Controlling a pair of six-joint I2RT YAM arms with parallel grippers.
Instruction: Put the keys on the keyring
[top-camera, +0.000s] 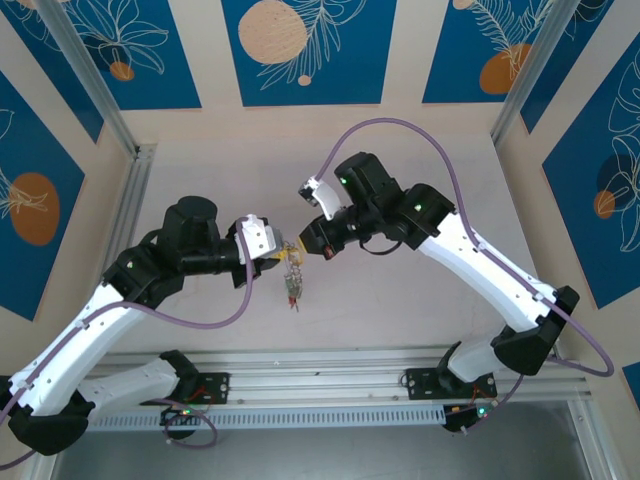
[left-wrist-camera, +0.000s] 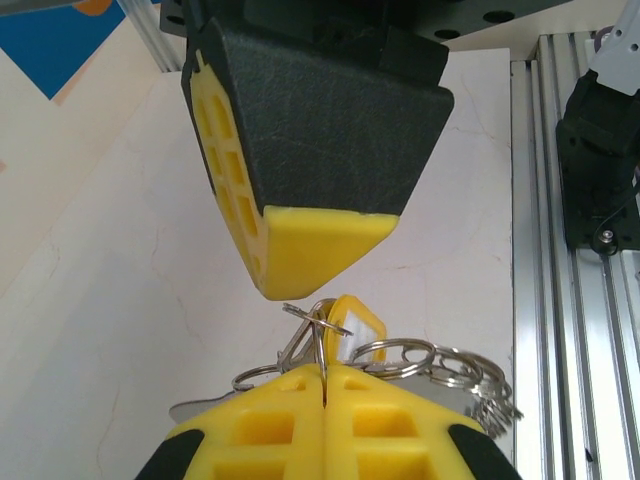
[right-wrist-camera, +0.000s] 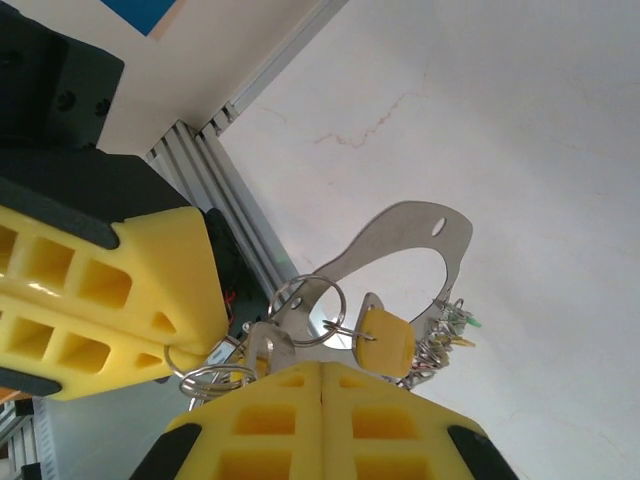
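My two grippers meet tip to tip above the middle of the table. The left gripper (top-camera: 284, 252) (left-wrist-camera: 325, 385) is shut on a thin wire ring (left-wrist-camera: 326, 345) belonging to the keyring. The keyring (right-wrist-camera: 400, 232) is a grey metal hoop; its bunch of small keys and coloured tags (right-wrist-camera: 446, 338) (top-camera: 293, 284) hangs below the grippers. A yellow tag (left-wrist-camera: 356, 324) (right-wrist-camera: 386, 340) and a split ring (right-wrist-camera: 311, 309) sit between the tips. The right gripper (top-camera: 306, 247) (right-wrist-camera: 322, 375) is shut, with a small silvery key (right-wrist-camera: 268, 348) sticking out at its left finger; the grip point is hidden.
The pale table (top-camera: 400, 290) stretches all round under the raised grippers. An aluminium rail (top-camera: 330, 365) runs along the near edge by the arm bases, and another rail (top-camera: 130, 200) stands on the left. Patterned walls enclose the back and sides.
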